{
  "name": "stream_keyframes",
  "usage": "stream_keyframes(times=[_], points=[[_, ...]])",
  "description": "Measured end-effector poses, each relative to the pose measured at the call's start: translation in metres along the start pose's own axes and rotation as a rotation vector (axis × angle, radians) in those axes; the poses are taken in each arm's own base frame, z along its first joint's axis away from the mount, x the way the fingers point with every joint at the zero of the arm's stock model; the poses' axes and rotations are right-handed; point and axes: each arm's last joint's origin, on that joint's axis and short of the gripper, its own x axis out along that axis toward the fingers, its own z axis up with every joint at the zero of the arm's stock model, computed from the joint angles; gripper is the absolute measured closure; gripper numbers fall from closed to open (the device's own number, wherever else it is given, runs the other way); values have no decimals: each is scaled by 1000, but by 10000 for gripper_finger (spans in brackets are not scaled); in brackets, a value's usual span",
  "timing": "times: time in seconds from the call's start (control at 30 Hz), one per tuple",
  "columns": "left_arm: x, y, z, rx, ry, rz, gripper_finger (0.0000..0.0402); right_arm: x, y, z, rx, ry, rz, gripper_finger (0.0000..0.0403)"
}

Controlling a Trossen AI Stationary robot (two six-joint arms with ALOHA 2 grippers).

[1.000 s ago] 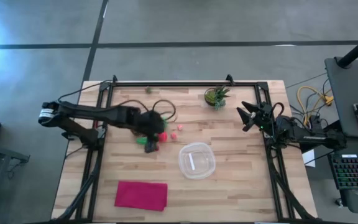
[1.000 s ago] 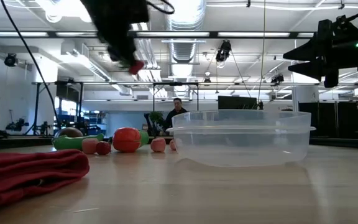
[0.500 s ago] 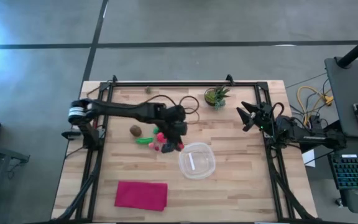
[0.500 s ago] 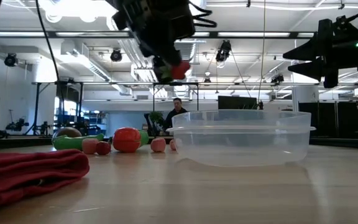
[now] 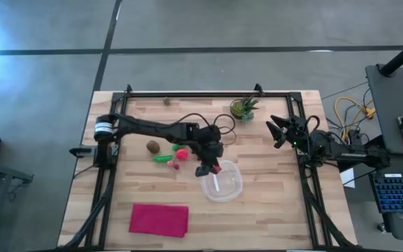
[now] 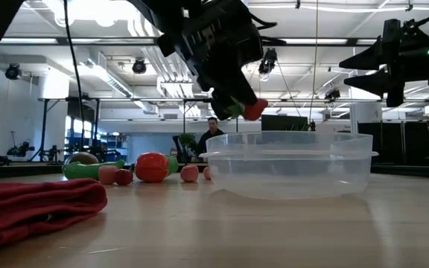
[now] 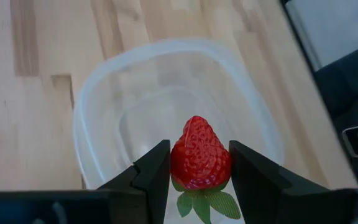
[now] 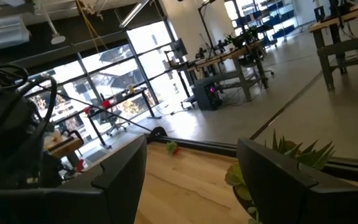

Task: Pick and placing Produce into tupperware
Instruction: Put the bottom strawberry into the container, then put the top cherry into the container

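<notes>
While left claw (image 7: 199, 165) pinches strawberry (image 7: 199, 154) above tupperware (image 7: 104, 93) — no contact | right claw (image 5: 280, 130) spread, at table's right edge

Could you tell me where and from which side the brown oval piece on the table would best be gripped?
Grip the brown oval across its short width, coming straight down from above. It lies flat on the table with bare wood around it, apart from the green piece, so the fingers should fit on both sides. The left end effector holds a strawberry now.
</notes>
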Motion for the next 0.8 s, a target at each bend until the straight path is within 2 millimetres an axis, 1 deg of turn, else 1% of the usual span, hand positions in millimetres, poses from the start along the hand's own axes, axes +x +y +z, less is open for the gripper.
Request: stream_keyframes(times=[0.1,0.33,0.43,0.5,0.57,0.63,0.7,0.77,0.8], points=[[4,-4,-1,4,18,36,252,0,0,0,-1,1,0,161],[8,-11,-3,-81,27,54,173,0,0,0,-36,1,0,161],[4,-13,-2,-86,31,59,152,0,0,0,-33,-4,1,161],[-9,-17,-2,-98,55,113,148,0,1,2,-23,-20,6,161],[-28,-21,-1,-93,85,223,147,0,1,4,-13,-36,11,161],[-54,-27,-4,-72,146,338,147,0,2,6,-2,-52,16,161],[-83,-32,-4,-58,168,453,147,0,2,7,3,-60,19,161],[-111,-33,-8,-101,187,555,146,0,2,7,6,-65,20,161],[-125,-30,-11,-159,184,606,146,0,2,7,6,-65,19,161]])
